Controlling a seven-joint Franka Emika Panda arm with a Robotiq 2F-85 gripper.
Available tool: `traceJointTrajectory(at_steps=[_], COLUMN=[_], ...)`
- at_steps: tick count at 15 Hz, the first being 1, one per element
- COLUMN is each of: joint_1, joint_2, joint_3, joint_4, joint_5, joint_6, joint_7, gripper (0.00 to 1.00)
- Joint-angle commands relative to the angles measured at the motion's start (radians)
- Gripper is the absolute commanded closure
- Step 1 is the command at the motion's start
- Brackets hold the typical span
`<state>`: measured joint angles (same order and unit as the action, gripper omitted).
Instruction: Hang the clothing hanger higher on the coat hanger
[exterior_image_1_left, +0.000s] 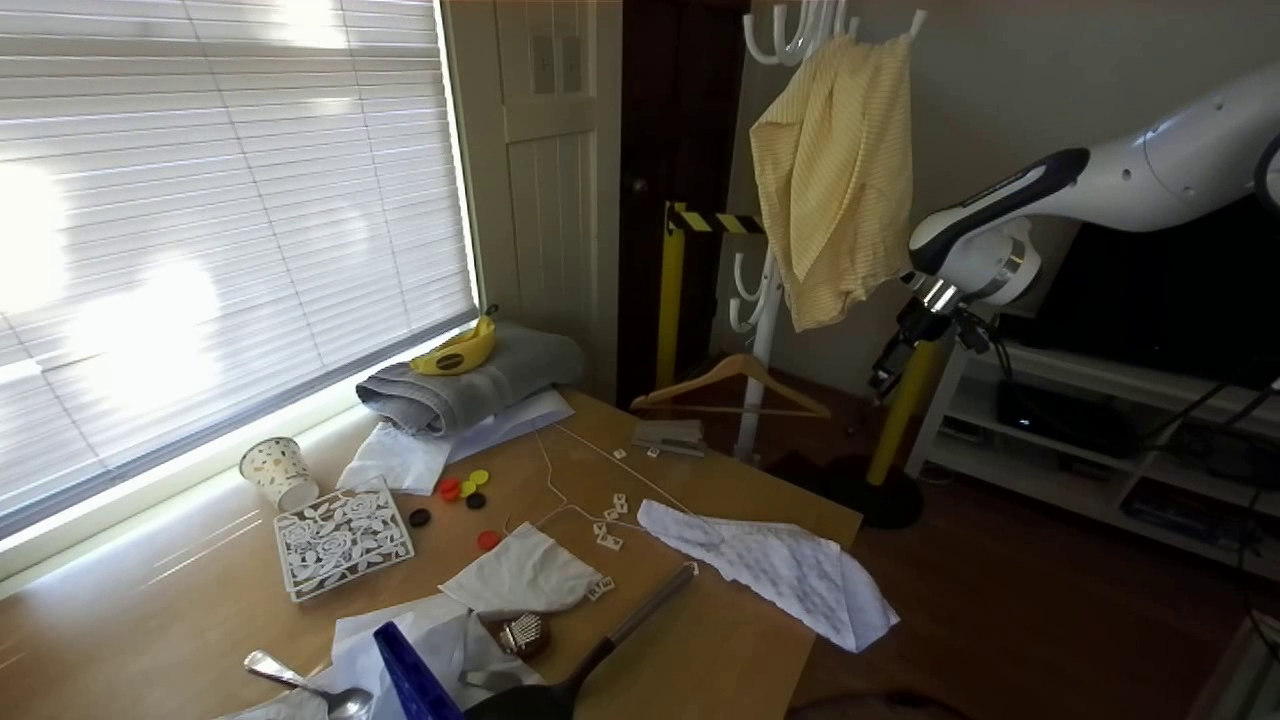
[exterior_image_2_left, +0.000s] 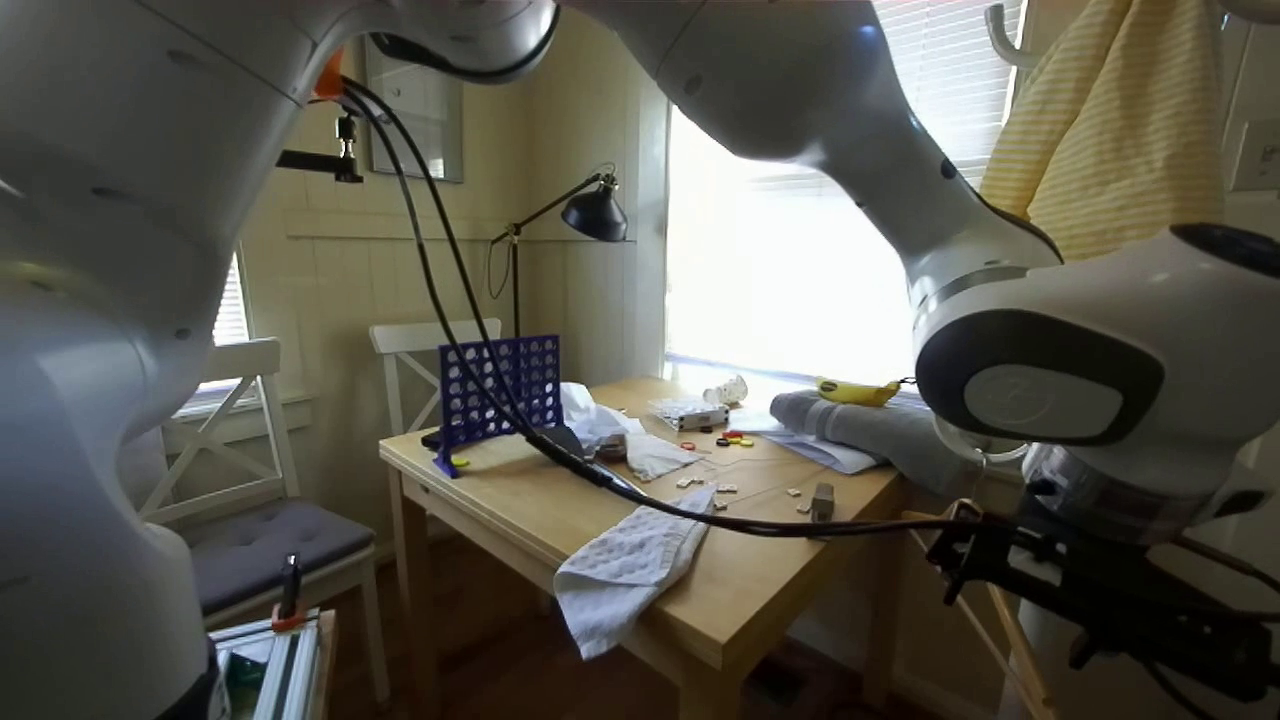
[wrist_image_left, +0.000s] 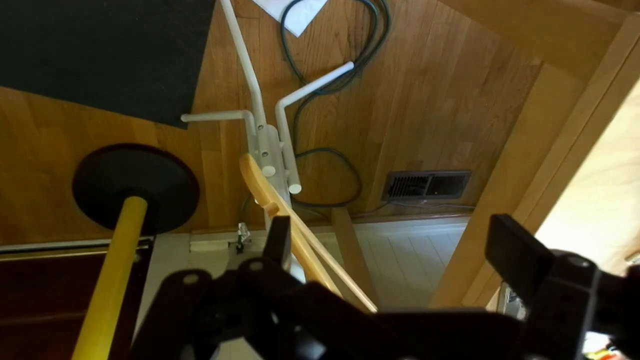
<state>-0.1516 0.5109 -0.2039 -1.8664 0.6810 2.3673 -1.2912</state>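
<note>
The light-brown wooden clothing hanger (exterior_image_1_left: 738, 366) hangs low beside the white pole of the coat hanger (exterior_image_1_left: 765, 325), below its lower hooks. In an exterior view the clothing hanger (exterior_image_2_left: 1018, 640) is partly hidden by my gripper, and its thin hook meets a lower white hook. My gripper (exterior_image_1_left: 884, 374) is to the right of the clothing hanger in an exterior view, pointing down. In the wrist view my gripper (wrist_image_left: 392, 245) is open, its fingers wide apart. The clothing hanger (wrist_image_left: 257, 182) runs past the left finger into the space between the fingers; contact cannot be told. The coat hanger (wrist_image_left: 272, 145) shows behind it.
A pale yellow garment (exterior_image_1_left: 840, 180) hangs from the upper hooks, close to the arm. A yellow post (exterior_image_1_left: 905, 420) stands beside the gripper. The wooden table (exterior_image_1_left: 740, 660) with a cloth (exterior_image_1_left: 780, 570), a grey towel (exterior_image_1_left: 500, 370) and small items is near the stand.
</note>
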Motion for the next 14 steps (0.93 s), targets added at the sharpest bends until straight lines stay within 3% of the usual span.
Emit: traceJointTrajectory(at_steps=[1,5,9,11,14], joint_1=[-0.169,-0.291,-0.303,-0.278,-0.235], joint_2=[0.014,0.088,0.197,0.256,0.309], joint_3=[0.166,0.228,0.192,0.174,0.165], joint_4=[0.049,0.165,0.281,0.327,0.348], joint_5=[0.080,0.204,0.200,0.175,0.201], joint_6=[-0.012,-0.185,-0.362,-0.357,-0.193], joint_7=[-0.186,-0.359,-0.348,-0.283,-0.177], gripper=[0.00,0.00,0.00,0.00,0.03])
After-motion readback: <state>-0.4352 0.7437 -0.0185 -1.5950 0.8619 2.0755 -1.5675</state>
